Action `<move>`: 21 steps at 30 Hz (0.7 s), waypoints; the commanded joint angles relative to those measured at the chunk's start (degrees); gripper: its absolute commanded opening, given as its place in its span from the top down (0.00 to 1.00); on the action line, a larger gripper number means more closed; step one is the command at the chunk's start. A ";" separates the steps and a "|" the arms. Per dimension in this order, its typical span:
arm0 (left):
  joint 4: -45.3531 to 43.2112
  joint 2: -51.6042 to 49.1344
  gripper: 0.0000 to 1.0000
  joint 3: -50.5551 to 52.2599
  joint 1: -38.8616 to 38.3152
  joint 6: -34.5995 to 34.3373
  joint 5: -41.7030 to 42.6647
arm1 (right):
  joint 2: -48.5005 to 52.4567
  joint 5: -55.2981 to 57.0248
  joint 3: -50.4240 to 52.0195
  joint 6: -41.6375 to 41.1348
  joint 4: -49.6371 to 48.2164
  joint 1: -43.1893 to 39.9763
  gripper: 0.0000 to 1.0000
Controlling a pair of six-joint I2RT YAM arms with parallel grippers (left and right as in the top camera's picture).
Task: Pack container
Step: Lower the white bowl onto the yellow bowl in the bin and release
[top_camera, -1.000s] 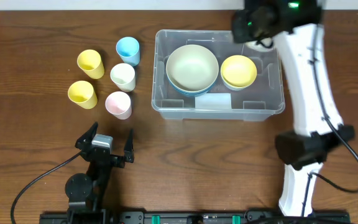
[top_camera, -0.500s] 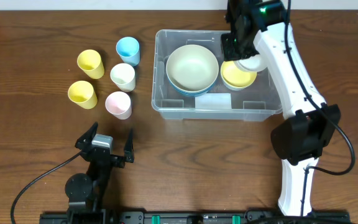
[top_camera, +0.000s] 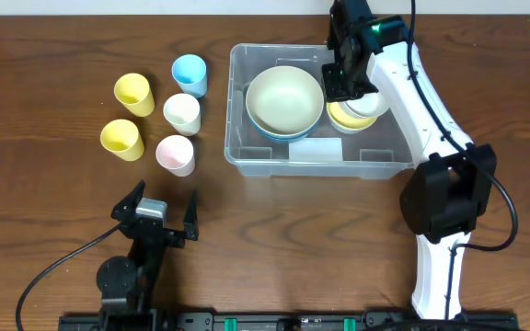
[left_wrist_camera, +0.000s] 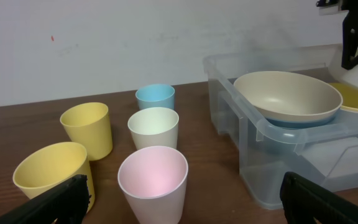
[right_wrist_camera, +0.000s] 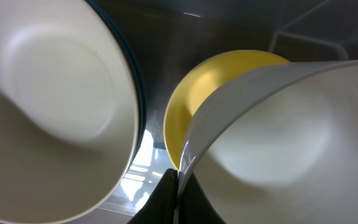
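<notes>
The container [top_camera: 256, 165] sits mid-tabletop, already holding a cream bowl [top_camera: 284, 99] and a yellow bowl [top_camera: 342, 120]. The right gripper [right_wrist_camera: 174, 186] has its jaws clamped on a white bowl [top_camera: 364, 103] over the yellow one. Five cups [top_camera: 181, 112] remain outside. The left gripper [top_camera: 164, 200] rests with its jaws apart.

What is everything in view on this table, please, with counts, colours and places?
container: one, clear, right of centre
cream bowl: one, left inside container, nested on blue bowl
yellow bowl: one, right inside container
white bowl: one, tilted over the yellow bowl
yellow cups: two, left of container
blue cup, cream cup, pink cup: one each, beside them
label: one, white, container base
table: brown wood
left gripper: open, empty
right gripper: pinching white bowl's rim
</notes>
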State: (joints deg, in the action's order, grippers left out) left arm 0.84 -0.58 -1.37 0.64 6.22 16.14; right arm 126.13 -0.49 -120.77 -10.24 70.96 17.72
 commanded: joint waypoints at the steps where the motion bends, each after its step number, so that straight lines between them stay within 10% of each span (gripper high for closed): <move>1: 1.81 0.35 0.02 1.14 0.26 -0.07 0.35 | 0.26 -0.42 0.26 -0.92 -0.09 1.11 0.94; 12: 1.81 0.35 0.02 1.14 0.26 -0.07 0.35 | 0.33 -0.35 0.83 -0.92 -0.37 1.09 0.64; 21: 1.81 0.35 0.02 1.14 0.26 -0.07 0.35 | 0.33 -0.39 1.07 -1.55 -0.48 1.11 0.75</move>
State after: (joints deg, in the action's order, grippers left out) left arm 0.84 -0.58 -1.37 0.64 6.22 16.14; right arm 126.17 -0.62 -120.22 -11.18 70.61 17.76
